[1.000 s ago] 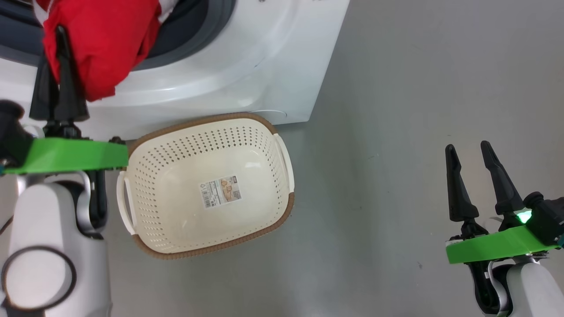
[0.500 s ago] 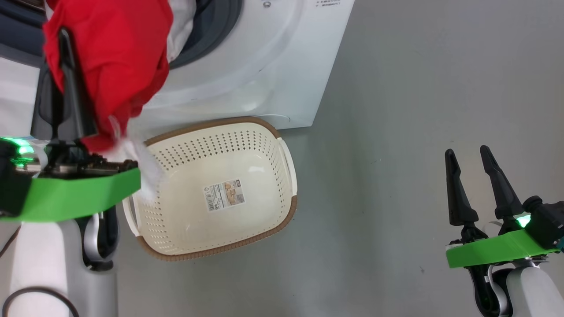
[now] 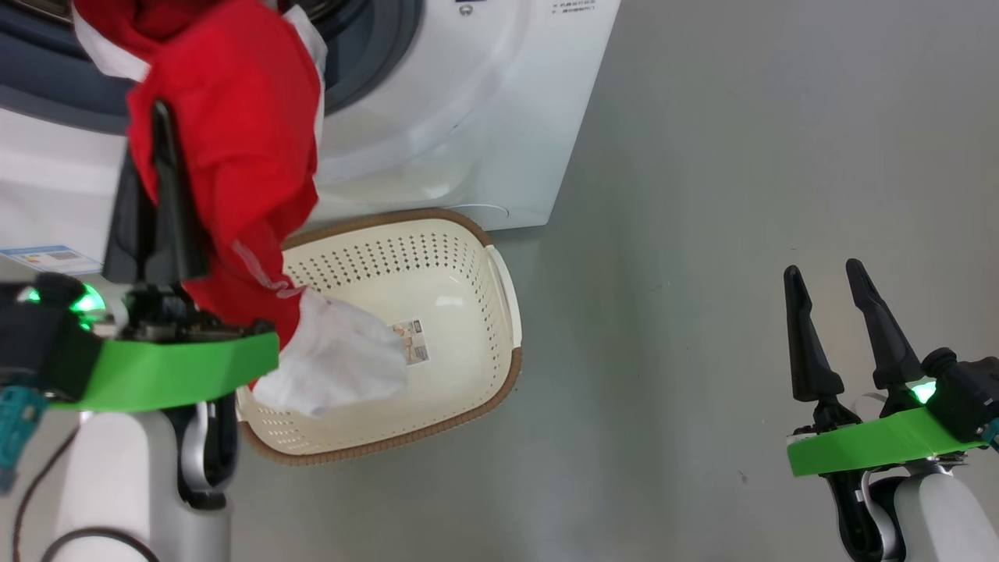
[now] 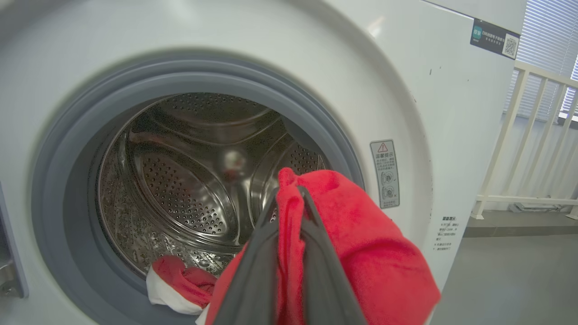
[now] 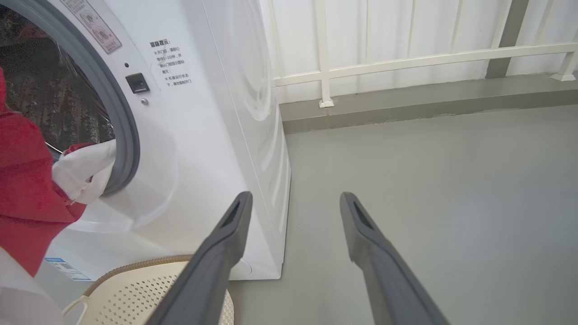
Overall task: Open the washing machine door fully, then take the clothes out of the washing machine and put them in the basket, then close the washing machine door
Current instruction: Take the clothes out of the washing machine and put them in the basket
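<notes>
Grey floor [image 3: 741, 156]: left gripper [image 4: 289, 198] clamps clothes [image 3: 234, 133] over the basket [image 3: 437, 257].
Tail snagging the washing machine [image 3: 484, 101] could pull them free.

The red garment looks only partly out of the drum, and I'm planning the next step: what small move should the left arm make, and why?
Probably draw the left gripper back a little and toward the basket before opening. It is shut on the red garment, whose white end hangs over the basket, while its other end lies at the grey door seal.
</notes>
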